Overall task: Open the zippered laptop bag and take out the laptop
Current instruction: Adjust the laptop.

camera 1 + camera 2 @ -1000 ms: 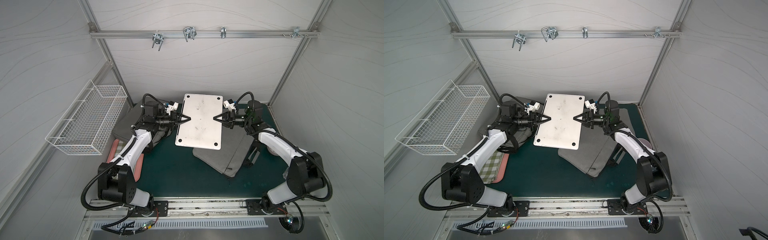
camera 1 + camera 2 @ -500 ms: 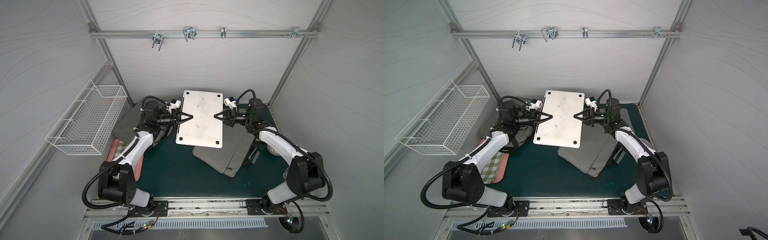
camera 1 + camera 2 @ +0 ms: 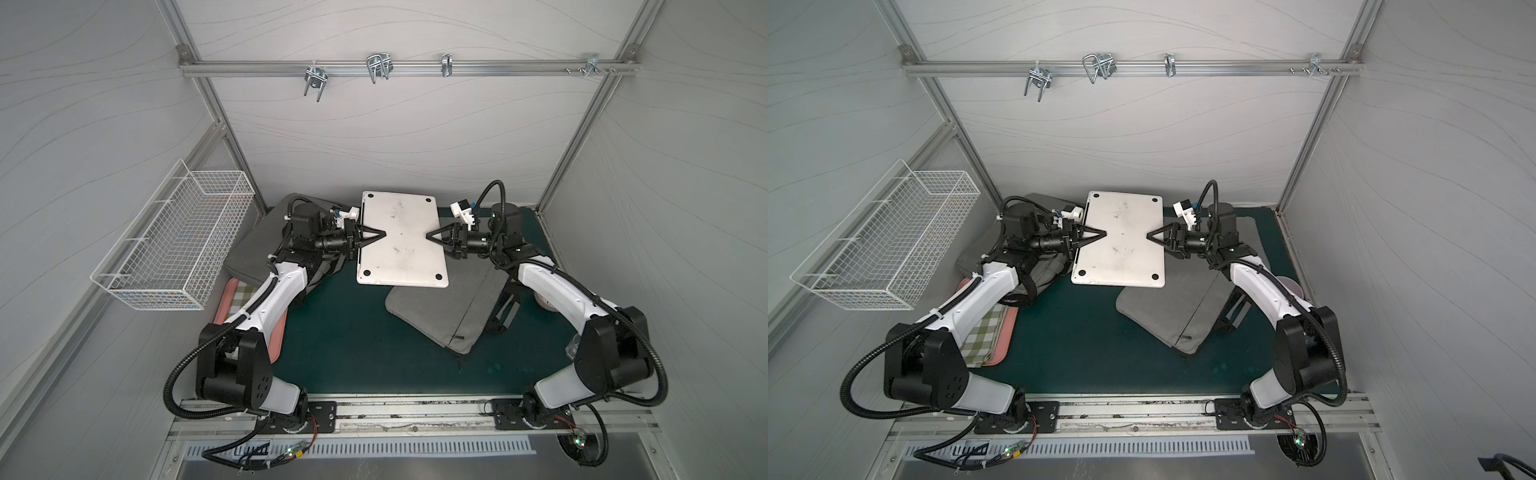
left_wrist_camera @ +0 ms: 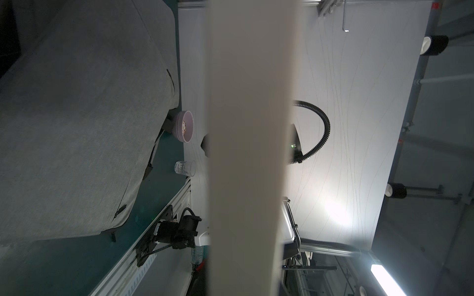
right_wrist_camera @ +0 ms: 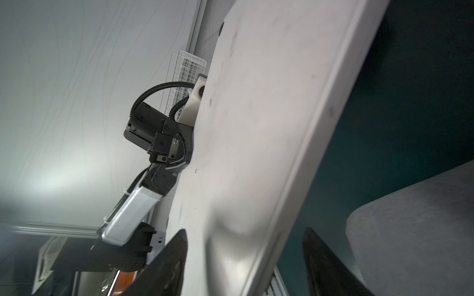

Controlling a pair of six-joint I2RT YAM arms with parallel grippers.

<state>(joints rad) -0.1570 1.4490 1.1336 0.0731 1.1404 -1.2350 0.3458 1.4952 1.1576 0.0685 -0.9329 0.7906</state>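
Since a second ago the laptop (image 3: 401, 245) has barely moved, and the right jaws have let go. In the right wrist view they stand spread, one finger on either side of the laptop's edge and clear of it. The left jaws are pinched on the opposite side edge, about midway along, so that grip alone seems to carry it. The laptop is out of the bag (image 3: 440, 316), underside up with its rubber feet showing. It is lifted off the worktop (image 3: 353, 353) at the back, with its near edge over the bag's far corner. It looks like a stiff, smooth metal slab, fairly heavy for a one-sided pinch and likely to sag or slip. The middle of each side edge is the safest hold, or it could be laid flat. The soft grey bag lies slack on the green worktop. A second grey bag (image 3: 249, 253) and a tray (image 3: 1005, 332) with a checked cloth lie under the left arm. A bowl (image 4: 184, 125) and a glass (image 4: 184, 167) stand by the right wall, and a wire basket (image 3: 174, 237) hangs on the left one.
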